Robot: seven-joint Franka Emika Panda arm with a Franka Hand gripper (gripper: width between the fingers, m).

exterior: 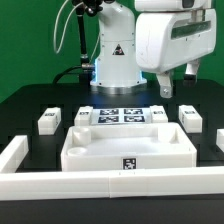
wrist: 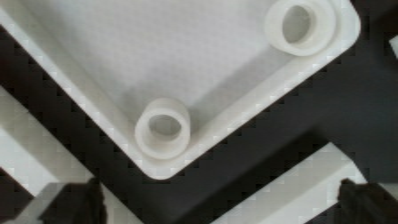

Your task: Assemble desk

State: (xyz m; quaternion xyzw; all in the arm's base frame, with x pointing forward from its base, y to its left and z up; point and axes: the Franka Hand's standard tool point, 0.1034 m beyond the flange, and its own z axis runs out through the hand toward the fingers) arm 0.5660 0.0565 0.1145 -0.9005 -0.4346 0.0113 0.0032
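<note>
The white tabletop panel (exterior: 128, 146) with a raised rim lies in the middle of the black table, a tag on its front wall. White square legs lie around it: two at the exterior view's left (exterior: 48, 122) (exterior: 82, 117) and two at the right (exterior: 159, 113) (exterior: 188, 119). My gripper (exterior: 176, 80) hangs high above the right back part of the table, open and empty. The wrist view looks down on one corner of the panel (wrist: 196, 70) with two round holes (wrist: 164, 128) (wrist: 302, 25). My gripper (wrist: 217, 205) shows as two dark fingertips (wrist: 71, 205) far apart.
The marker board (exterior: 120, 115) lies behind the panel, in front of the robot base (exterior: 115, 60). A long low white border wall (exterior: 110, 186) runs along the front and up the left side (exterior: 15, 152). A further white piece (exterior: 220, 142) sits at the right edge.
</note>
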